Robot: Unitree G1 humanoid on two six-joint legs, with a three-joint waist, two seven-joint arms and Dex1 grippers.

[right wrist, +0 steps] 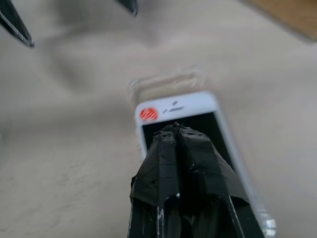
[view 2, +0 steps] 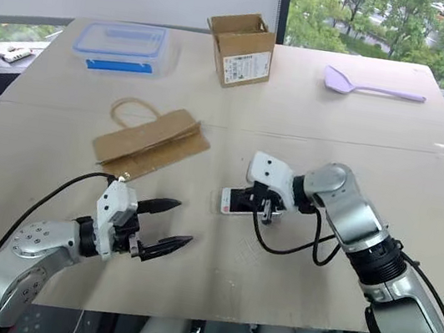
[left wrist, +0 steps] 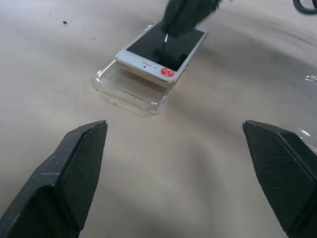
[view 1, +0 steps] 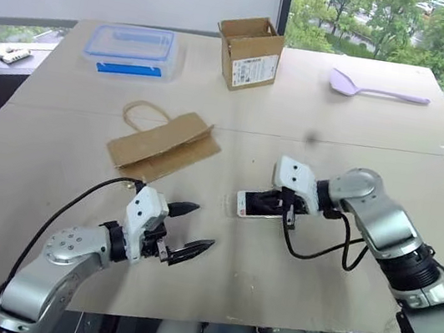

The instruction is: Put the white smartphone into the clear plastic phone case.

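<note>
The white smartphone (left wrist: 161, 52) lies screen up in the middle of the table, resting on the clear plastic phone case (left wrist: 126, 87). Its end with the earpiece and red sticker sits raised over the case's rim, and the case sticks out a little beyond that end. My right gripper (right wrist: 173, 130) is shut, its joined fingertips just above the black screen. My left gripper (view 1: 202, 227) hovers open a short way from the phone on the near left side, pointing toward the phone with nothing between its fingers (left wrist: 74, 168).
A brown paper bag (view 1: 162, 144) lies left of the phone. At the back stand a blue-lidded clear box (view 1: 131, 46) and an open cardboard box (view 1: 249, 51); a purple spatula (view 1: 369, 88) lies back right. A black cable (view 1: 319, 249) loops by the right wrist.
</note>
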